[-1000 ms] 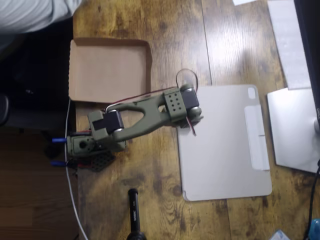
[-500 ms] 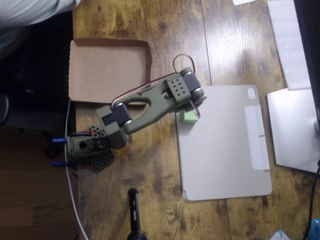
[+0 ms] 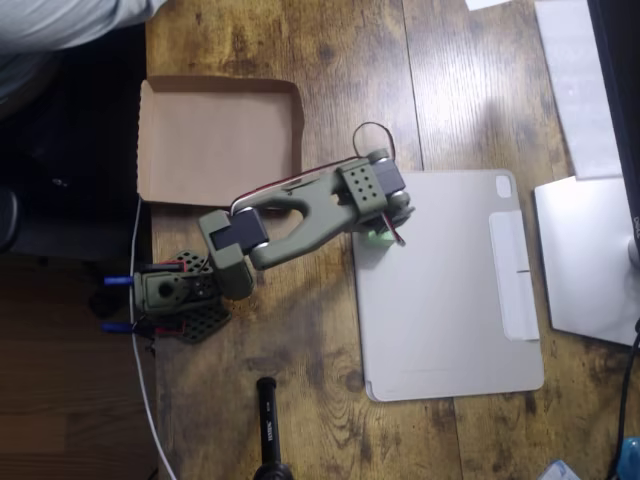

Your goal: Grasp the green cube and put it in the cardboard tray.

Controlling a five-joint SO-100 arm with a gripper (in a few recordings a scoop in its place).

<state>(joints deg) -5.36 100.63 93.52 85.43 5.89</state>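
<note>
Seen from overhead, a wooden table (image 3: 330,60) held a pale-grey tablet cover (image 3: 450,300) and the empty cardboard tray (image 3: 215,140). The olive arm's gripper (image 3: 385,225) covered most of the green cube (image 3: 378,237) at the cover's upper-left corner; its opening could not be told.

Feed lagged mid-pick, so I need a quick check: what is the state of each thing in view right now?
green cube: on the upper-left corner of the tablet cover, mostly hidden under the arm's head; only a sliver shows.
cardboard tray: flat on the table, nothing in it.
end effector: over the cube; fingers hidden from above, open or shut unclear.
tablet cover: lying closed and flat on the table.
</note>
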